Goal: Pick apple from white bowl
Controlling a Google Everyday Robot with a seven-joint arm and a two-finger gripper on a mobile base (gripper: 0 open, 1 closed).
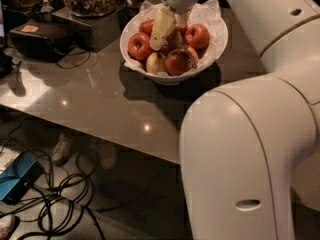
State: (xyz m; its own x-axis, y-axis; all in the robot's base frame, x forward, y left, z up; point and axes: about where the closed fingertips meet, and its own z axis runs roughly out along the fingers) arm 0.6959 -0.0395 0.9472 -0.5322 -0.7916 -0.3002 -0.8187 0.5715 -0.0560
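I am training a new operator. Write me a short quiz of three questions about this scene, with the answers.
1. True or false: the tool is above the red apples in the white bowl.
2. What lines the bowl? A) crinkled white paper B) green cloth C) nothing
3. Fill in: the bowl stands on a grey ____.

Key: 1 true; 2 A; 3 table.

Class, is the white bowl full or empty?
Full: several apples fill the white bowl; the gripper hangs over them.
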